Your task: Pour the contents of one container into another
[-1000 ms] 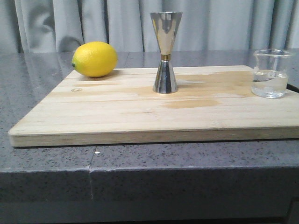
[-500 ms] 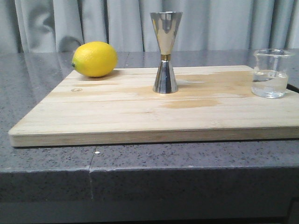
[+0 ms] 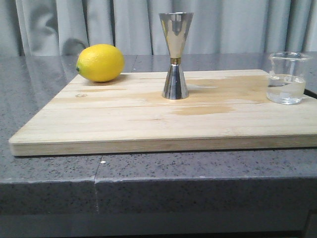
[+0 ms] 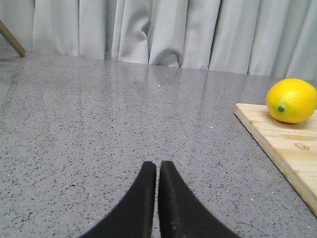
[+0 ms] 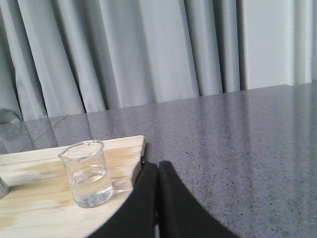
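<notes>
The steel hourglass jigger point(image 3: 175, 55) stands upright at the middle of the wooden board point(image 3: 148, 119). At the board's right edge sits the small glass beaker point(image 3: 288, 78) point(image 5: 87, 173), part full of clear liquid. My right gripper point(image 5: 158, 166) is shut and empty, its black fingers low by the board's right edge, a short way from the beaker. My left gripper point(image 4: 157, 166) is shut and empty over bare counter, left of the board. Neither gripper shows in the front view.
A yellow lemon point(image 3: 100, 62) point(image 4: 291, 100) lies on the board's far left corner. The board rests on a grey speckled counter point(image 3: 148, 168) whose front edge drops off near the camera. Grey curtains point(image 3: 99, 25) hang behind.
</notes>
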You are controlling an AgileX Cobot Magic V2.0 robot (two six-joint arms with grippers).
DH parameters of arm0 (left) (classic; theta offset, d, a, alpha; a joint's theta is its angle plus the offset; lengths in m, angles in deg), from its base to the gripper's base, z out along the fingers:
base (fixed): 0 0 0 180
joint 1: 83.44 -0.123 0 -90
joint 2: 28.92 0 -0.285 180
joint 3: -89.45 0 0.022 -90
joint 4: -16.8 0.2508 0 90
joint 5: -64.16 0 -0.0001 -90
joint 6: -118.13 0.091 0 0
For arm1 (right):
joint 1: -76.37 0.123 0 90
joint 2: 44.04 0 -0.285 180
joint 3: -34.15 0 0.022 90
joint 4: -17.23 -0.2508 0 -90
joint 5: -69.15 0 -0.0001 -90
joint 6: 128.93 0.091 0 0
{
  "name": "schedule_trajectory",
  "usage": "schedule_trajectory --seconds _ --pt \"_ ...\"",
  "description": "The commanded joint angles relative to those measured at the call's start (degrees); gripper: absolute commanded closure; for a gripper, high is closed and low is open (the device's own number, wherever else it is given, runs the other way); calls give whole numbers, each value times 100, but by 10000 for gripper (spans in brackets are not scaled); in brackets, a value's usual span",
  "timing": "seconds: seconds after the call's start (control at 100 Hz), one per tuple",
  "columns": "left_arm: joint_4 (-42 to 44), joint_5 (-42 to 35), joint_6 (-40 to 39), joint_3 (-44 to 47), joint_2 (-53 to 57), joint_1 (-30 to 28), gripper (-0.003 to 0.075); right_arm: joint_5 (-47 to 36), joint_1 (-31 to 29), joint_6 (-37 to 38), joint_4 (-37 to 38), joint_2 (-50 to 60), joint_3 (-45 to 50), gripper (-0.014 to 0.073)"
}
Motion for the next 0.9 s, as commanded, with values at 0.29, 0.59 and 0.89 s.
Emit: schedule_trajectory --seconds 0.29,0.59,0.89 --pt "-1099 -767 -45 206 145 40 739 -902 24 -6 -64 109 154 661" --pt "-2795 -821 -34 -390 134 40 740 -741 37 1339 -478 99 -357 661" --pt "-2675 1102 1493 -2715 -1668 459 739 2600 83 -229 39 -1682 -3126 661"
